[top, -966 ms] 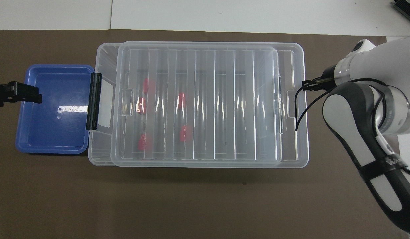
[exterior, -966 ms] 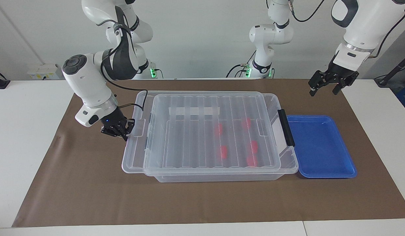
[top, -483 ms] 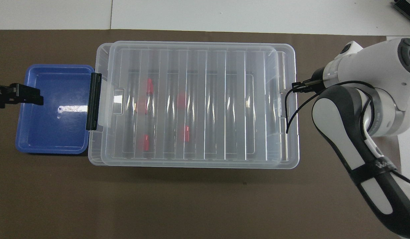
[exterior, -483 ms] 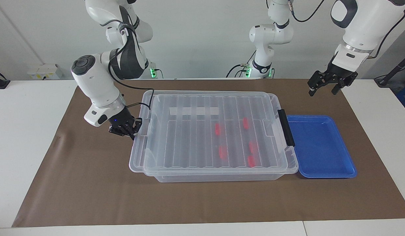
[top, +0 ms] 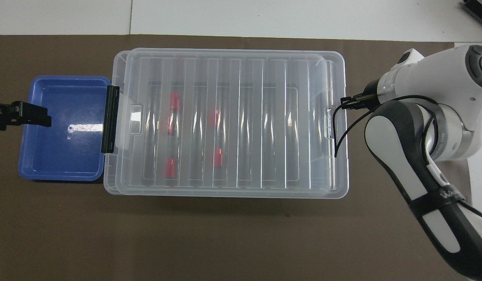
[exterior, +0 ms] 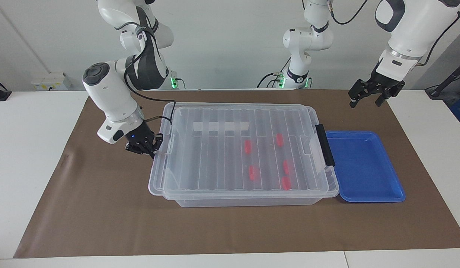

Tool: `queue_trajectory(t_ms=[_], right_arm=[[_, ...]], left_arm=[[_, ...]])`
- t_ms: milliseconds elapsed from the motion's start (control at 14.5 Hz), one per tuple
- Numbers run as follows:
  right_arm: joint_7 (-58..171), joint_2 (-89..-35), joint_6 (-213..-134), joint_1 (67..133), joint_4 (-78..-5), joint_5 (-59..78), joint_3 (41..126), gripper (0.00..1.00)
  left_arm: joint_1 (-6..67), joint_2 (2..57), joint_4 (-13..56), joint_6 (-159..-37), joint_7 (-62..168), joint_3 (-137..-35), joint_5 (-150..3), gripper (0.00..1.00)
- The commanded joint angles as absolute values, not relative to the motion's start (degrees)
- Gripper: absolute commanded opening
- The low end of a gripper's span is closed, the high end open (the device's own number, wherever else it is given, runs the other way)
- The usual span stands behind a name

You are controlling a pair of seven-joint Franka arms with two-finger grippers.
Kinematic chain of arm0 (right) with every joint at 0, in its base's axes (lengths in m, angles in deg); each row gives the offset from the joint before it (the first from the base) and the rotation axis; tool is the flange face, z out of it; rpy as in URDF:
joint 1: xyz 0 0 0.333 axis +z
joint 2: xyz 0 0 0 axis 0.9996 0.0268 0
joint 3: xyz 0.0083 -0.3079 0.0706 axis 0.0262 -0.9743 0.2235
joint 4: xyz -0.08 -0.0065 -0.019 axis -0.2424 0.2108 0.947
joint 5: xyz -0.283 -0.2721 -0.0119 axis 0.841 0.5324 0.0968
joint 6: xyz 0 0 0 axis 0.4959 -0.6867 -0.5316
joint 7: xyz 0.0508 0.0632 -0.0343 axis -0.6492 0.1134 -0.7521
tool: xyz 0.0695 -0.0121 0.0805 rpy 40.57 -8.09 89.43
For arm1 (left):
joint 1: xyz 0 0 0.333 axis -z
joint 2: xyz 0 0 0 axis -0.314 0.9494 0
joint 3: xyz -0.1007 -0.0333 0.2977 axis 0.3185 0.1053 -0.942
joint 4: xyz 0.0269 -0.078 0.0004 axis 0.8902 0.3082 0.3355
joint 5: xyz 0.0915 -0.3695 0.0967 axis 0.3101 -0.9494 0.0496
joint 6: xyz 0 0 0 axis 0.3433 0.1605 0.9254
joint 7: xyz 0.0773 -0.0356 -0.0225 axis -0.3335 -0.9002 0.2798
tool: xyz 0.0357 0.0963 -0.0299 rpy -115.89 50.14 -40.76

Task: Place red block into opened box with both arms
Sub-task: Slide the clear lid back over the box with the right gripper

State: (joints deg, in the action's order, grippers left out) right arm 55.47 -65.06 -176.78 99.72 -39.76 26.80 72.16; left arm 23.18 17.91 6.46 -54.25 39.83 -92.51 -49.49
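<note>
The clear box [exterior: 245, 201] [top: 109, 184] sits mid-table with its ribbed lid [exterior: 222, 156] [top: 264, 117] lying almost squarely on it. Through the lid I see several red blocks, such as one [exterior: 247, 147] [top: 215, 116] on the box floor. My right gripper [exterior: 152, 149] [top: 347, 104] is shut, its tips against the lid's end edge at the right arm's end. My left gripper [exterior: 367, 99] [top: 26, 114] hangs open and empty in the air, over the blue tray's edge in the overhead view.
A shallow blue tray [exterior: 364, 163] [top: 61, 156] stands against the box's black handle [exterior: 325, 145] [top: 110, 119] at the left arm's end. A brown mat [exterior: 103, 208] covers the table. The right arm's cable loops over the lid's end.
The right gripper moved toward the left arm's end, sliding the lid along until it nearly lines up with the box. The left gripper stayed at about the same height.
</note>
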Motion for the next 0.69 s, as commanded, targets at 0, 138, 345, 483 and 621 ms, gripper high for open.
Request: queue_trajectory(t_ms=[0,138,345,483,621], right_arm=[[55.2,-65.5,-178.5,100.1,-41.5,24.9,72.6,0.00],[55.2,-65.6,-178.5,100.1,-41.5,24.9,72.6,0.00],[55.6,-65.5,-178.5,100.0,-41.5,24.9,72.5,0.00],[55.8,-65.5,-178.2,100.0,-41.4,25.7,72.4,0.00],[55.8,-65.6,-177.6,99.7,-41.1,28.5,72.2,0.00]], left_arm=[[23.0,16.1,8.3,-53.4,40.5,-92.3,-49.4,1.00],[23.2,16.1,8.2,-52.3,40.5,-92.2,-48.2,1.00],[23.2,16.1,7.8,-52.1,40.5,-92.2,-47.9,1.00],[23.1,16.1,7.6,-52.1,40.6,-92.2,-46.9,1.00],[23.1,16.1,7.6,-52.2,40.7,-92.2,-46.3,1.00]])
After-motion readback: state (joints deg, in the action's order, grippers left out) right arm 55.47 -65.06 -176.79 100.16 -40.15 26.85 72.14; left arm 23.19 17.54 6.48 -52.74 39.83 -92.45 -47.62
